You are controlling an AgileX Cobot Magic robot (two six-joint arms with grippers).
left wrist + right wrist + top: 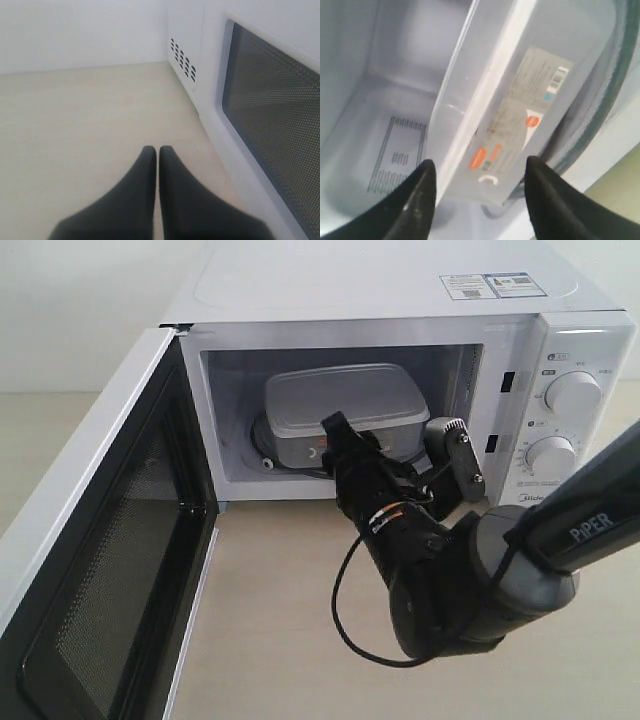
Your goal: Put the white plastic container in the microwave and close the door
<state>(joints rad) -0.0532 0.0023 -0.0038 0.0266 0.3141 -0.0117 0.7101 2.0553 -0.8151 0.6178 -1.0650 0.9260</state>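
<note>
The white plastic container [345, 405] rests inside the microwave [380, 290] on the glass turntable [606, 100]. Its red-marked label [520, 125] faces the opening. The door [110, 570] is swung wide open to the left. My right gripper [392, 437] is at the mouth of the cavity, just in front of the container [520, 75]. In the right wrist view this gripper [480, 170] is open, its fingers apart on either side of the container's near end without touching it. My left gripper [158, 149] is shut and empty, low over the table beside the door's mesh window [275, 110].
Two round dials [572, 392] sit on the microwave's right panel. The open door juts far out over the light wooden table [280, 590] at the left. A black cable loops under the right arm [345, 610]. Vent slots [182, 60] mark the microwave's side.
</note>
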